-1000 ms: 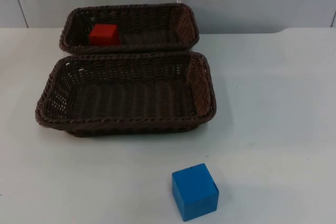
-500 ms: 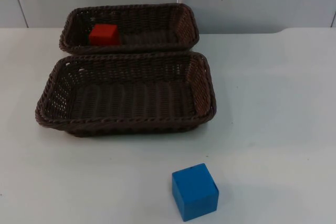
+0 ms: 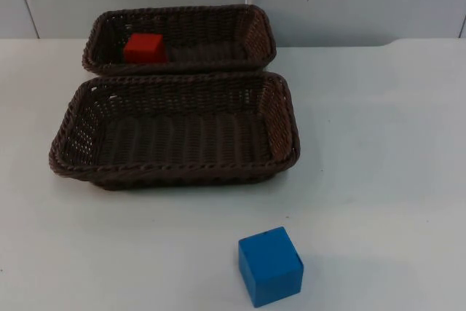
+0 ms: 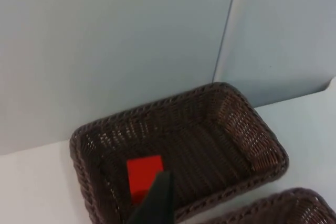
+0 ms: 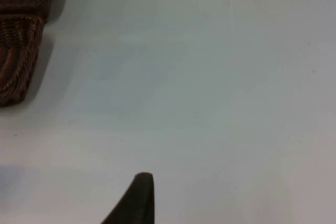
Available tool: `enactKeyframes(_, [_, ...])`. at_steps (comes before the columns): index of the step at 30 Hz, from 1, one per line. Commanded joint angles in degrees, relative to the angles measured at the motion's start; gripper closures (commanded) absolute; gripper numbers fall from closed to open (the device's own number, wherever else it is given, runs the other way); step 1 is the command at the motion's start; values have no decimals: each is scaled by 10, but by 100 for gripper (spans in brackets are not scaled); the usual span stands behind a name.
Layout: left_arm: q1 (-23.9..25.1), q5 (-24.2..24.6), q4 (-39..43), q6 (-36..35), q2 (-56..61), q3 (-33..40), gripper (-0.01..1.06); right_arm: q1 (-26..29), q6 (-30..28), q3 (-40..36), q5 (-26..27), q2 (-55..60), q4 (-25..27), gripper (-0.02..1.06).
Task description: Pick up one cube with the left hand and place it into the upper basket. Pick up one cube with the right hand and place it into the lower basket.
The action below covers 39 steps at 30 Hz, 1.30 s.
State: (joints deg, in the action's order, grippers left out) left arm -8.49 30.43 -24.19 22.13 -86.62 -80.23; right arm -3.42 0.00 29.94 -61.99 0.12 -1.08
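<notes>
On the white table [image 3: 378, 143], a red cube [image 3: 143, 47] sits inside the upper basket [image 3: 255, 30]; the lower basket [image 3: 280, 118] is empty, a blue cube [image 3: 270, 265] waits outside it, and both grippers' jaw states cannot be told.

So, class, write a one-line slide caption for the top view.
Red cube sits in the upper basket; lower basket holds nothing; blue cube waits on the table.

One cube [image 3: 143, 47] in upper basket [image 3: 247, 16]; other cube [image 3: 270, 265] before lower basket [image 3: 280, 107].
</notes>
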Motion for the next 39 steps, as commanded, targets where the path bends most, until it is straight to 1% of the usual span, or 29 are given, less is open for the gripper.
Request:
enactKeyframes(1, [-1,-11,2,1,27,19,16,0,0,-4,1,-1,-3,-1])
enactKeyframes(8, [-1,-12,2,1,101,86,16,0,0,-4,1,-1,-3,-1])
enactKeyframes(9, [-1,-12,2,1,101,86,16,0,0,-4,1,-1,-3,-1])
enactKeyframes(16, [-1,-14,-2,-1,188,174,16,0,0,-4,1,-1,-3,-1])
enactKeyframes(18, [-1,-20,-2,-1,216,203,16,0,0,-4,1,-1,-3,-1])
enactKeyframes(19, [-1,-20,-2,-1,216,203,16,0,0,-4,1,-1,-3,-1])
enactKeyframes(22, [-1,-30,2,-1,259,249,16,0,0,-4,1,-1,-3,-1])
enactKeyframes(24, [-1,-33,2,-12,290,277,16,0,0,-4,1,-1,-3,-1])
enactKeyframes(25, [-1,-33,2,-12,290,277,16,0,0,-4,1,-1,-3,-1])
enactKeyframes(29, [-1,-34,2,-21,360,337,16,0,0,-4,1,-1,-3,-1])
enactKeyframes(30, [-1,-34,2,-21,360,337,16,0,0,-4,1,-1,-3,-1])
enactKeyframes(32, [-1,-37,2,-21,411,375,16,0,0,-4,1,-1,-3,-1])
enactKeyframes(34, [-1,-37,2,-36,454,401,16,0,0,-4,1,-1,-3,-1])
enactKeyframes(35, [-1,-37,2,-36,454,401,16,0,0,-4,1,-1,-3,-1])
enactKeyframes(37, [-1,-30,10,-41,493,422,16,0,0,-4,1,-1,-3,-1])
enactKeyframes(39, [-1,-21,30,-63,529,440,16,0,0,-4,1,-1,-3,-1])
